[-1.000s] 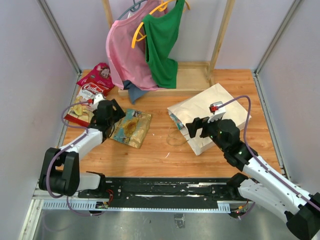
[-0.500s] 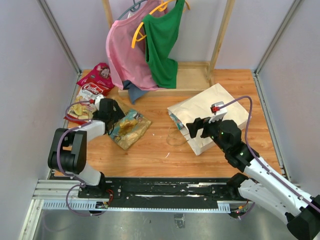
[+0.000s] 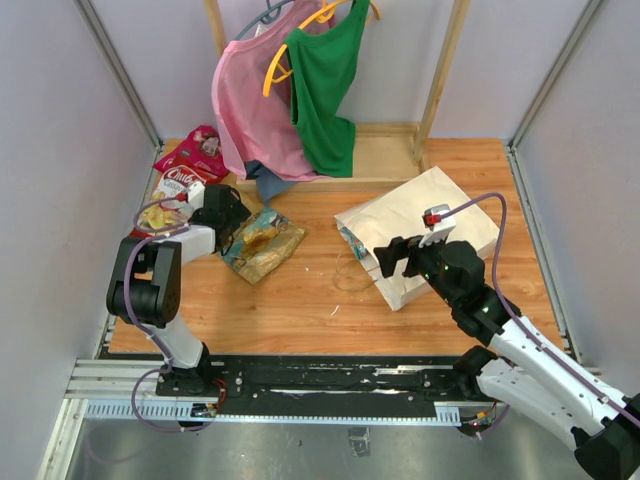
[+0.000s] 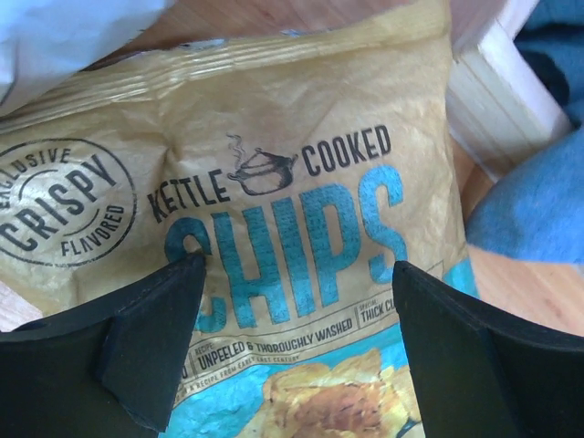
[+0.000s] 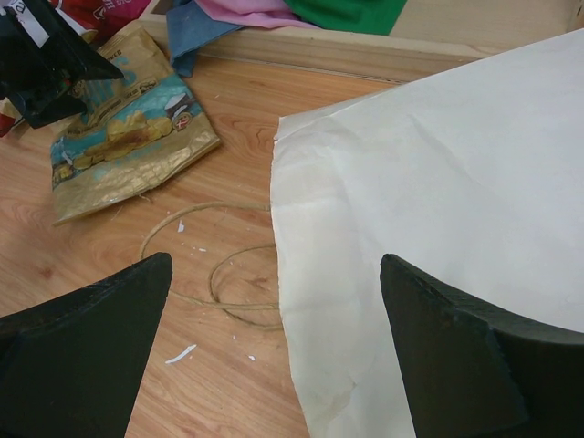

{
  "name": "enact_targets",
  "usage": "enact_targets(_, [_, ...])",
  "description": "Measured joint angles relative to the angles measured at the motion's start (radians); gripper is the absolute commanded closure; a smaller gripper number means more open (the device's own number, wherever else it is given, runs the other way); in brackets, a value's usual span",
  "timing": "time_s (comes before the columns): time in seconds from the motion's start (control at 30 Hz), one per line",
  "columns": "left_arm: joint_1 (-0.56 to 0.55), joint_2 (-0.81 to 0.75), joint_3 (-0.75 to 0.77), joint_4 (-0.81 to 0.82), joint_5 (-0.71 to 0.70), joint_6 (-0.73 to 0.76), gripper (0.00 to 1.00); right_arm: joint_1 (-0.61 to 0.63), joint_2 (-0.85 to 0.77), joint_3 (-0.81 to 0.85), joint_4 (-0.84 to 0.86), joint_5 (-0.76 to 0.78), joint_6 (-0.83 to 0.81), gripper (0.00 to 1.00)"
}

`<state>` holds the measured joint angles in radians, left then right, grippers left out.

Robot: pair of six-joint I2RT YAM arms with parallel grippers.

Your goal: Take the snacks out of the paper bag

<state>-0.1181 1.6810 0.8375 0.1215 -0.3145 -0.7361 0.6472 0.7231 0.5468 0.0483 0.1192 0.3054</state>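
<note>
Snack packets (image 3: 185, 165) in red and pink lie at the far left of the table (image 3: 300, 310), outside the bag. Beside them we see the left arm folded sharply. The left gripper (image 3: 232, 228) hovers with its jaws spread apart, holding nothing, over the beige kettle chips packet (image 3: 265, 245). To the right, the paper bag (image 3: 430, 215) lies flat. The right arm reaches in from the near right, and the right gripper (image 3: 392, 262) stands released wide above the bag's near left edge.

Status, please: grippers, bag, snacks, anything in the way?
Left gripper open over chips packet. Right gripper open over paper bag edge. No obstruction seen.
</note>
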Motion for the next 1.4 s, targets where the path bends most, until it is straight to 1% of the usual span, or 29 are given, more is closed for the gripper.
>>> enact_targets(0.1, [0.000,0.001,0.004,-0.014,-0.042,-0.122,0.11,0.000,-0.001,0.000,-0.003,0.000,-0.002,0.02])
enact_targets(0.27, [0.000,-0.004,0.004,-0.041,-0.112,-0.328,0.17,0.000,-0.006,0.000,-0.008,0.000,-0.010,0.02])
enact_targets(0.43, [0.001,-0.025,-0.019,-0.073,-0.153,-0.547,0.19,0.000,-0.011,0.000,-0.013,0.001,-0.014,0.02])
enact_targets(0.5, [-0.014,-0.040,-0.047,-0.066,-0.165,-0.613,0.19,0.000,-0.014,0.000,-0.013,0.001,-0.015,0.02])
enact_targets(0.57, [-0.055,-0.047,-0.059,-0.068,-0.192,-0.672,0.19,0.000,-0.016,0.000,-0.014,0.001,-0.015,0.02])
enact_targets(0.73, [-0.185,-0.013,-0.014,-0.111,-0.253,-0.759,0.20,0.000,-0.017,0.000,-0.018,0.001,-0.016,0.02])
enact_targets(0.87, [-0.236,0.015,0.027,-0.161,-0.302,-0.826,0.21,0.000,-0.026,0.000,-0.022,0.001,-0.020,0.02])
enact_targets(1.03, [-0.240,0.037,0.079,-0.260,-0.352,-0.913,0.22,0.000,-0.040,0.000,-0.024,0.002,-0.023,0.02])
enact_targets(1.2, [-0.234,0.047,0.121,-0.398,-0.436,-0.989,0.22,0.000,-0.048,0.000,-0.030,0.002,-0.028,0.02])
enact_targets(1.3, [-0.208,0.047,0.123,-0.462,-0.462,-1.025,0.23,0.000,-0.056,0.000,-0.035,0.002,-0.033,0.02])
enact_targets(1.4, [-0.171,0.038,0.102,-0.479,-0.481,-1.053,0.24,0.000,-0.061,0.000,-0.036,0.002,-0.034,0.02])
